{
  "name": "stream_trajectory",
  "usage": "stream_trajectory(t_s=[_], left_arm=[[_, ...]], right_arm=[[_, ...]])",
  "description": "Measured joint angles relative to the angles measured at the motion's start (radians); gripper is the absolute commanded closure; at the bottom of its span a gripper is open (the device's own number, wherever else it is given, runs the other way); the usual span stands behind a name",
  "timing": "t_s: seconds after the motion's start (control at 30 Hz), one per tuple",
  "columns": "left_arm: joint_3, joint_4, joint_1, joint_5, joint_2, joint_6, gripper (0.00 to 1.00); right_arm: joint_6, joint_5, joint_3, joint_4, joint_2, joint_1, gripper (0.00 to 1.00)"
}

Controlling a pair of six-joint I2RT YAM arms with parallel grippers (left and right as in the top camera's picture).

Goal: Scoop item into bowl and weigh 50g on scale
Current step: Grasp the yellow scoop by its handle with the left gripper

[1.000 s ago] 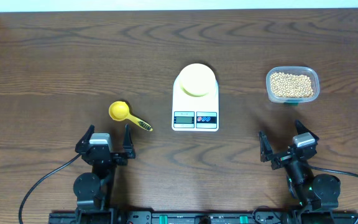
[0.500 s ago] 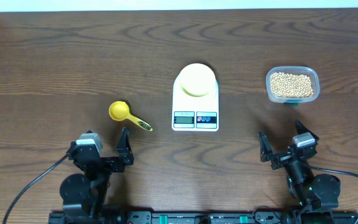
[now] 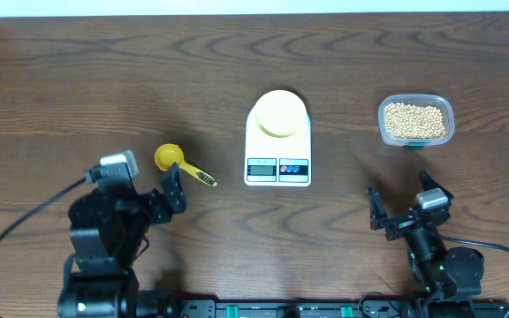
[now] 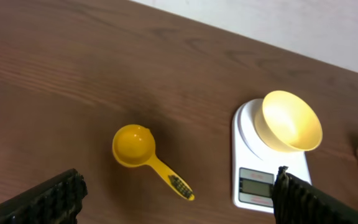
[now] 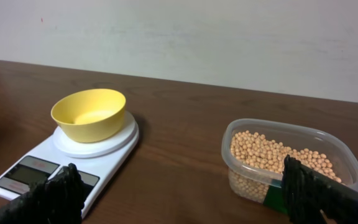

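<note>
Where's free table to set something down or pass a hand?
Widest bare table: the far strip behind scoop, scale and bean tub. Also free: the gap between scale and tub, and the near centre in front of the scale. Tightest: scoop handle to scale.

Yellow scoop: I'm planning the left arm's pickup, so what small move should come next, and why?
Probably lower the left gripper onto the handle of the yellow scoop and close. Its jaws are open and empty, the scoop lies free on the table just ahead, the bowl on the scale is empty, and the beans sit in their tub.
</note>
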Motion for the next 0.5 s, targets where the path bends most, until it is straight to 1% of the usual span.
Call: stream_trajectory(t_s=[0.07,0.17,0.33,0.43,0.47,0.5], left_arm=[[0.047,-0.003,0.001,0.050,0.041,-0.002,0.02],[0.068,-0.021,0.000,0.106,0.060,-0.002,0.02],[0.068,-0.041,0.001,0.141,0.089,-0.002,0.02],[0.068,-0.045,0.001,0.108,0.113,-0.019,0.02],[0.068,-0.055,0.001,0.066,0.131,-0.051,0.08],[0.068,-0.071,0.001,0.013,0.154,-0.092,0.10]], right_arm=[[0.000,0.000,0.000,0.000,0.000,0.000,0.01],[0.000,0.000,0.000,0.000,0.000,0.000,0.01],[0.000,0.000,0.000,0.000,0.000,0.000,0.01],[0.000,0.000,0.000,0.000,0.000,0.000,0.01],[0.000,0.000,0.000,0.000,0.000,0.000,0.01],[0.000,0.000,0.000,0.000,0.000,0.000,0.01]])
